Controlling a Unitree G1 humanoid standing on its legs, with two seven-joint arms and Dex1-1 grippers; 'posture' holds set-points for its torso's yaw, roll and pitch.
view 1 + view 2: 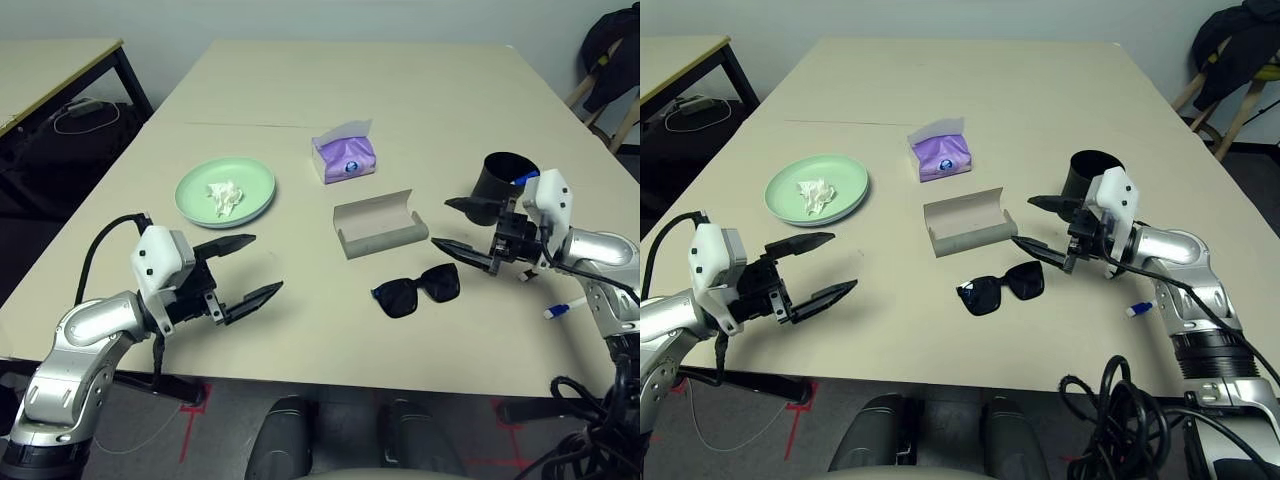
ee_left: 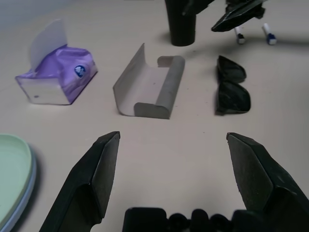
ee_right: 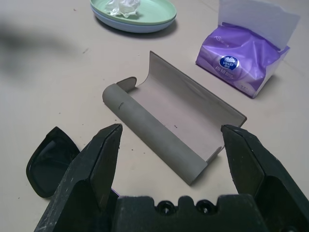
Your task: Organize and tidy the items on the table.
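Observation:
On the beige table (image 1: 300,90), a mint green plate stacked on a pale blue one (image 1: 225,190) holds crumpled white tissue (image 1: 224,198). The grey glasses case (image 1: 378,224) lies open at centre, with black sunglasses (image 1: 417,290) in front of it. A black cup (image 1: 503,182) stands on the right, holding something with a blue tip. A white pen (image 1: 563,309) lies near the right edge. My left gripper (image 1: 243,268) hovers open in front of the plates. Just left of the cup, my right gripper (image 1: 463,229) is open and points at the case.
A purple tissue pack (image 1: 345,153) sits behind the case. A smaller beige table (image 1: 50,70) with black legs stands at the far left with a cable under it. A chair with dark clothing (image 1: 610,60) is at the far right.

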